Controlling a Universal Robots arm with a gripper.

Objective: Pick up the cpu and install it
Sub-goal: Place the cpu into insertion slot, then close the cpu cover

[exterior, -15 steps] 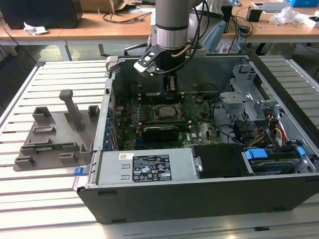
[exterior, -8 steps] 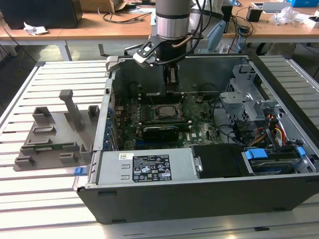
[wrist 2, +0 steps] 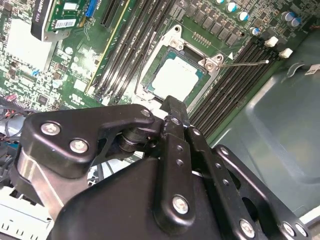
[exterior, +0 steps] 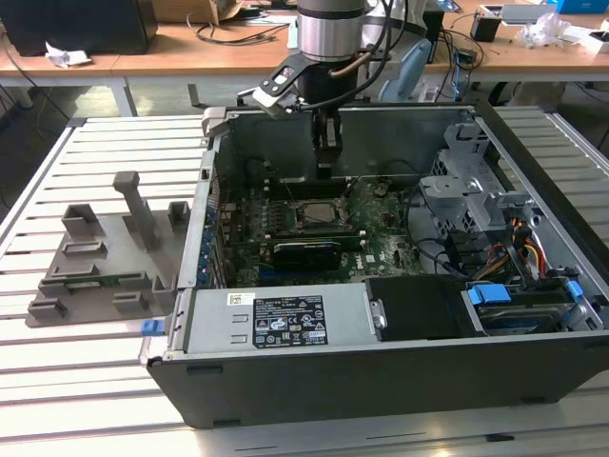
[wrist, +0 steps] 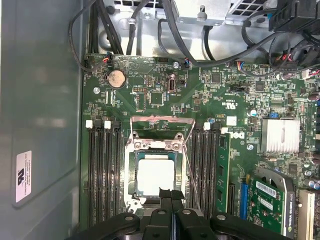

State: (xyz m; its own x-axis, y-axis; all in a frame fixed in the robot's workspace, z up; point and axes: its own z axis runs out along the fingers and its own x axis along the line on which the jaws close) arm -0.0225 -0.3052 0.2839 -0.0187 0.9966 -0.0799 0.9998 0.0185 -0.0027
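Item: cpu (wrist: pixel 156 175), a flat square chip with a pale metal top. It lies flat in the opening of the socket frame (wrist: pixel 134 172) on the green motherboard (wrist: pixel 200 95), and is also seen in the second wrist view (wrist 2: pixel 175 80). The frame's metal surrounds all four of its edges. A thin wire lever (wrist 2: pixel 245 63) stands out from one corner of the frame. Banks of black memory slots (wrist: pixel 102 175) flank the socket on two sides. Item: gripper (wrist: pixel 171 194), black, on one arm that reaches down into the open computer case (exterior: pixel 285 381). In the exterior view the gripper (exterior: pixel 325 169) hangs above the socket. In the second wrist view (wrist 2: pixel 172 102) its tip sits just beside the cpu's near edge. The fingers are clenched tip to tip with nothing between them. Whether the tip touches the chip cannot be told. Other board fittings are a round coin cell (wrist: pixel 116 78) and a finned heatsink (wrist: pixel 280 135). A labelled power supply (exterior: pixel 276 319) sits along the case's front. The case rests on a slatted metal desk (exterior: pixel 95 371). A grey moulded fixture (exterior: pixel 95 257) lies on the desk beside the case, to the exterior view's left.
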